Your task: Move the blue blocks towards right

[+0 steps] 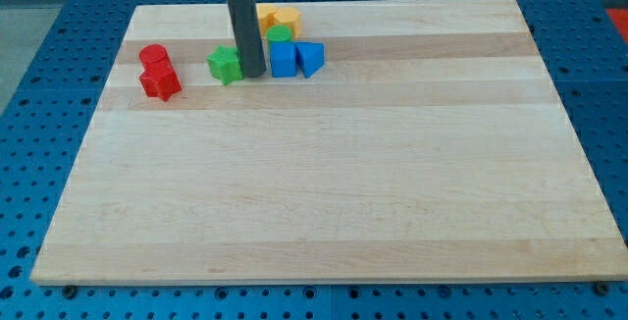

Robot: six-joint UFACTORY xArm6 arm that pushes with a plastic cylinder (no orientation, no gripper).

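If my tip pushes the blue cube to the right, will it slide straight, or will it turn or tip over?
The blue cube sits flat, so it probably slides and will not tip. My tip is at its left side, well placed. The blue triangular block touches its right side, so both will likely move together and may turn slightly.

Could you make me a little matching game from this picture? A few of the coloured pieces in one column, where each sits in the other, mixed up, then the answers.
Things:
1. red blocks
2. green star block
3. blue triangular block
4. yellow blocks

Places:
A. nearest the view's top, behind the blue pair
B. farthest to the view's left
C. just left of my tip
D. right of the blue cube

Pairs: 1-B, 2-C, 3-D, 4-A
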